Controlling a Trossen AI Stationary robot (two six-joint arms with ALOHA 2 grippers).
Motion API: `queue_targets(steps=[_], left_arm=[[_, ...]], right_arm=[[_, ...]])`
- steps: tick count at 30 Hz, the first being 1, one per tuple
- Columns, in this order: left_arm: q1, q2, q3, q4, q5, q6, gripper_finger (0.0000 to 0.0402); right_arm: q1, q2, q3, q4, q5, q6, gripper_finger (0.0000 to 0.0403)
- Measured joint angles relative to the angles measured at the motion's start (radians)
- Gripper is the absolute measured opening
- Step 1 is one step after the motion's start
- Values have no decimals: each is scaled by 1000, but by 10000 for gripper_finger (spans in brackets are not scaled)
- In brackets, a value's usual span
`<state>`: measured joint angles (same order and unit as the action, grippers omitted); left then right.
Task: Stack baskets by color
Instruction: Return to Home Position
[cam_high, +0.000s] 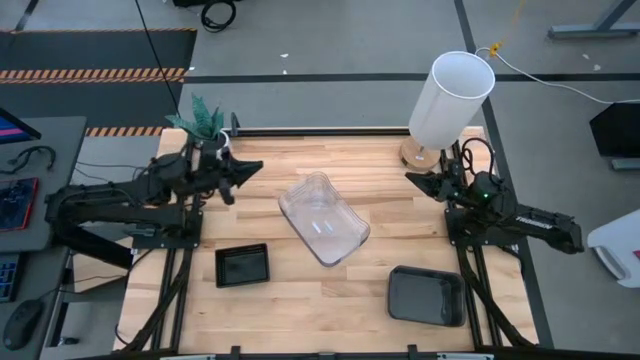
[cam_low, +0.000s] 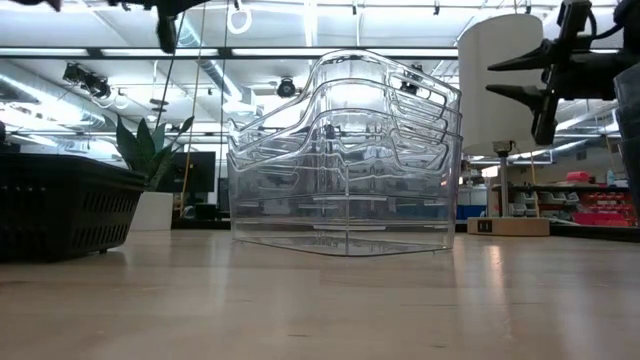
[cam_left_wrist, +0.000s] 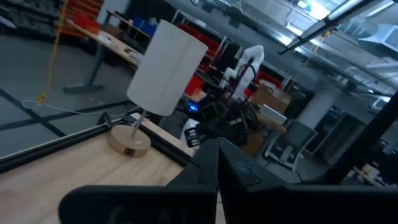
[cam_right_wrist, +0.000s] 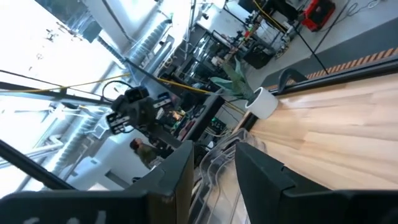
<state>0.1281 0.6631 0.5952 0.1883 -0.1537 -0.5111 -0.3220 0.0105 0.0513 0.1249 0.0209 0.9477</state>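
Note:
Several clear baskets (cam_high: 323, 218) sit nested in one stack at the table's middle; the low view shows the stack (cam_low: 345, 160) resting on its bottom. A small black basket (cam_high: 242, 265) stands at the near left and a smoky-grey basket (cam_high: 427, 295) at the near right. My left gripper (cam_high: 256, 167) hangs shut and empty above the table, left of the clear stack; its fingers (cam_left_wrist: 217, 149) lie together. My right gripper (cam_high: 413, 180) hovers right of the stack, open (cam_right_wrist: 214, 162), with nothing between its fingers.
A white lamp shade (cam_high: 450, 98) on a wooden foot stands at the far right, just behind my right gripper. A small white pot with a green plant (cam_high: 205, 122) stands at the far left corner. Bare wood lies between the baskets and along the near edge.

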Motion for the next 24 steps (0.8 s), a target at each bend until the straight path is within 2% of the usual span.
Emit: queue_targets(steps=[10, 24], left_arm=[[-10, -215, -202, 28, -72, -32, 4], [-10, -473, -454, 52, -116, -158, 3]], right_arm=[[236, 31, 0, 0, 224, -35, 102], [436, 156, 0, 41, 404, -5, 97]])
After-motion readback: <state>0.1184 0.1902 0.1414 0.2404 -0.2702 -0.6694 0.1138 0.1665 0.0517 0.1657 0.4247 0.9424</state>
